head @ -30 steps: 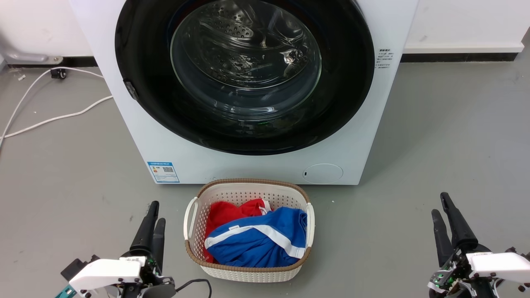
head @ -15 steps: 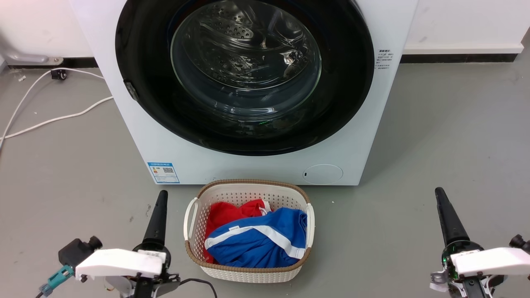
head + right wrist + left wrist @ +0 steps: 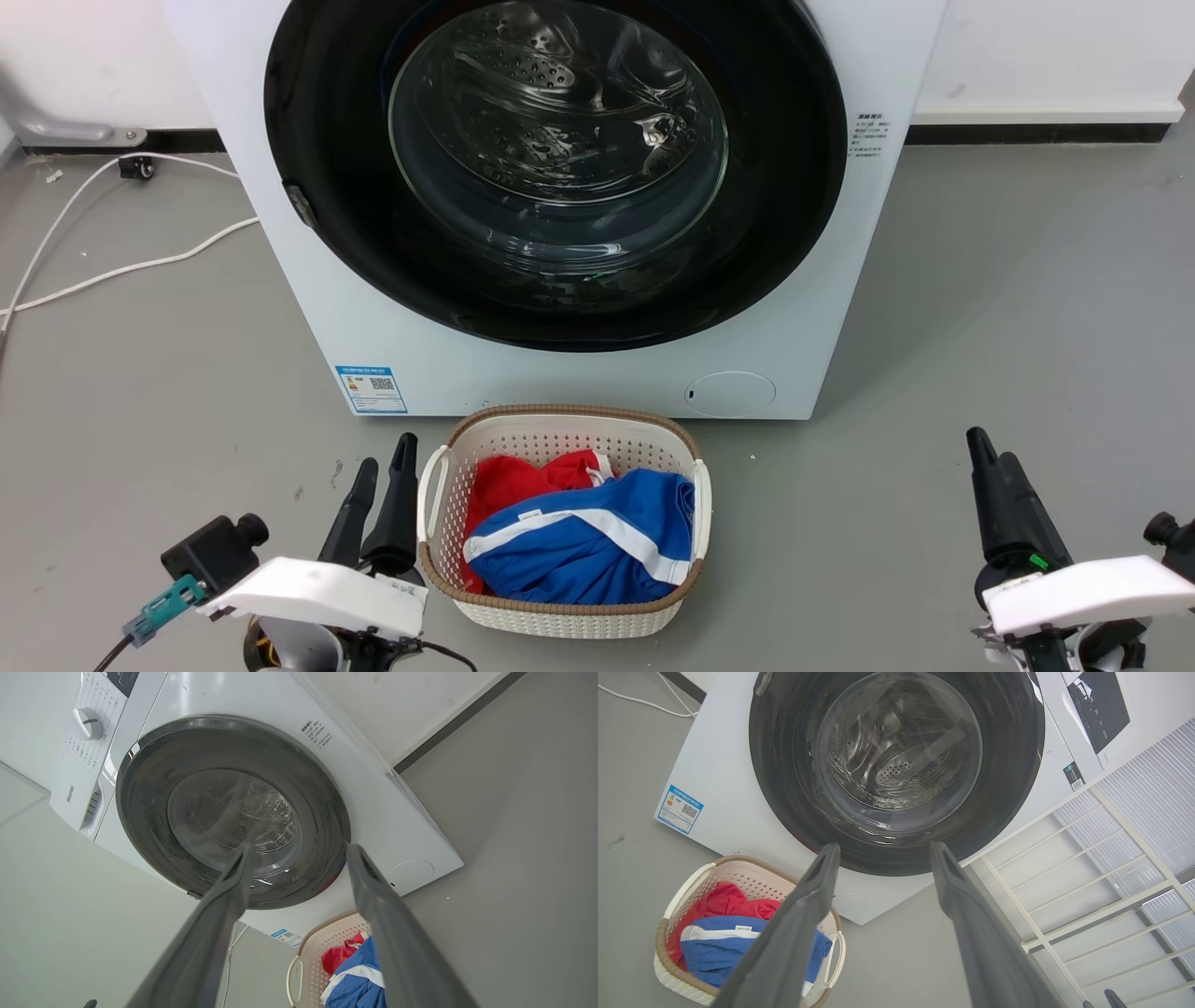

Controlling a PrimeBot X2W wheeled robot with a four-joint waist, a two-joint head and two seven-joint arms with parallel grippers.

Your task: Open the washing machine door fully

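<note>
Both grippers hang low before the machine with fingers spread and nothing between them: left gripper (image 3: 885, 848), right gripper (image 3: 301, 849), each well apart from the door (image 3: 560, 313). The door sits shut, flush in the front of the machine (image 3: 420, 373), with a small grey catch (image 3: 297, 203) on its left edge. A basket (image 3: 560, 409) of clothes stands on the floor just before the machine, below the door and between the grippers. I judge two risks: fingers sliding off the glossy rim if they miss the catch, and a forearm knocking the basket on the reach. The right wrist view adds the dial (image 3: 88, 723) above the door, past the head view's top edge — the head view adds a cable (image 3: 140, 264) on the floor at left.
</note>
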